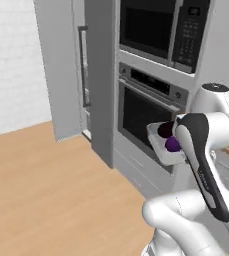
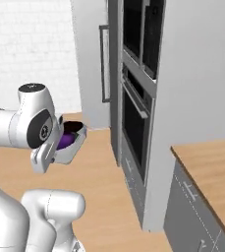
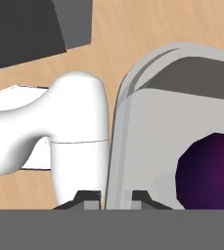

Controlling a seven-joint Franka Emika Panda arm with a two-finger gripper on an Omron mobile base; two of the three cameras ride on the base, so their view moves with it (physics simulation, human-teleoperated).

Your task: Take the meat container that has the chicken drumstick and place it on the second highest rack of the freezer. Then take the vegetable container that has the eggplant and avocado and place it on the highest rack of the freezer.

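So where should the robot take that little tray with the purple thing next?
Probably toward the tall grey freezer, up to its top shelf. The tool grips the rim of the pale grey tray holding the glossy purple eggplant and dark avocado, but it hangs by the black built-in oven, well right of the freezer.

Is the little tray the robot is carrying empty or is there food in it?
There is food in it. The vegetable container holds a purple eggplant and a darker avocado, and the gripper pinches its rim.

A white brick wall (image 1: 11, 65) filled the upper left, a wooden floor (image 1: 51, 190) lay below, and a black built-in oven (image 1: 141, 112) stood at centre right.
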